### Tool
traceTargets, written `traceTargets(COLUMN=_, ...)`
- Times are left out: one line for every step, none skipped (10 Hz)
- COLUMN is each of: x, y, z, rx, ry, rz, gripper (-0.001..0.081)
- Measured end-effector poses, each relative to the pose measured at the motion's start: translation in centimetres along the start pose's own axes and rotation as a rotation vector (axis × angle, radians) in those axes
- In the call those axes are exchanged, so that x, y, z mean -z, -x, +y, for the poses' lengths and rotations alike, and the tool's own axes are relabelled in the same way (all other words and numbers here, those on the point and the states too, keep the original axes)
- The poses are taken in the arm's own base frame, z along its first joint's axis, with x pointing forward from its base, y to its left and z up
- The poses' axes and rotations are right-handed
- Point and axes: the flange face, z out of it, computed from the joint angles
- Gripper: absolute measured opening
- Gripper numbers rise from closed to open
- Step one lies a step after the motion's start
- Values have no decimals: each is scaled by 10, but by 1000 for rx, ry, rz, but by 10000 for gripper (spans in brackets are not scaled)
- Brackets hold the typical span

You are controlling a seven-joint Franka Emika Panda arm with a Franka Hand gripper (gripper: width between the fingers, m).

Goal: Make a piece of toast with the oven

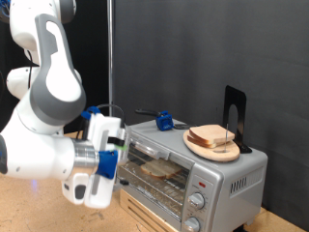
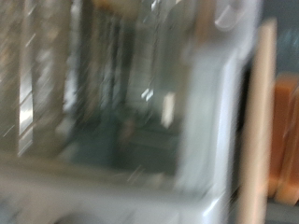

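Observation:
The silver oven (image 1: 227,179) stands at the exterior view's right, with round knobs (image 1: 198,184) on its front. A slice of toast (image 1: 160,169) lies on the wire rack inside, and the glass door (image 1: 145,201) is closed in front. More bread slices (image 1: 214,136) are stacked on a round wooden plate (image 1: 198,146) on top of the oven. My gripper (image 1: 116,162) is at the left end of the oven's front, close to the door, with its fingertips hidden. The wrist view is blurred and shows the oven (image 2: 121,103) interior and rack close up.
A small blue object (image 1: 164,121) and a black upright stand (image 1: 233,114) are on the oven's top. A dark curtain hangs behind. The oven sits on a wooden tabletop (image 1: 34,213). In the wrist view the plate's edge (image 2: 263,121) and bread (image 2: 286,140) show beside the oven.

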Motion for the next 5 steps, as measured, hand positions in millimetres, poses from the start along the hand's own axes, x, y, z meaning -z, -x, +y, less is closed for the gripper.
traceTargets(x=-6, y=-12, z=1, rx=-32, ry=-12, rz=44, gripper=808)
traceTargets(x=-6, y=-10, z=1, rx=-23, ry=-9, rz=23, gripper=808)
traceTargets(x=-7, y=-5, z=0, rx=-4, ry=-28, rz=-30, gripper=808)
traceTargets(x=-8, y=-3, z=-6, rx=41, ry=-105, rz=-56, gripper=808)
traceTargets(x=-11, y=-7, z=-11, rx=88, ry=-187, rz=-43, gripper=808)
